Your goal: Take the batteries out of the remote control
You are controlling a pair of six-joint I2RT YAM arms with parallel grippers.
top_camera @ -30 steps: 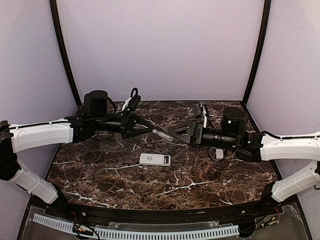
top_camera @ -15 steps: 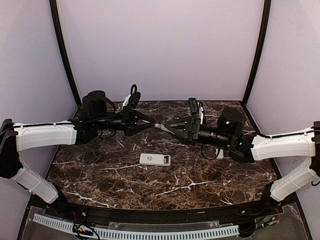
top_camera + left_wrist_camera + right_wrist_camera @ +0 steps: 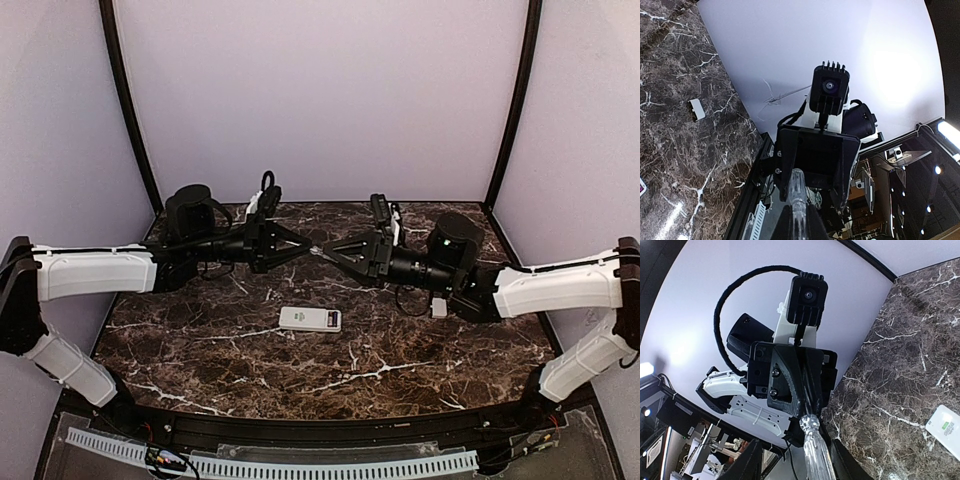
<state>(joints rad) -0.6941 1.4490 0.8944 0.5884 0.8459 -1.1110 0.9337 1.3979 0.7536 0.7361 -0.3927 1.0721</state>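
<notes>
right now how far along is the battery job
Done: nothing that shows. The remote lies open on the table, untouched, batteries still in it. In hand: the left tool grips a clear stick, likely a screwdriver, in mid-air, and the right tool straddles its other end, jaws open. Left, probably: finish that handover, then take the batteries out.
</notes>
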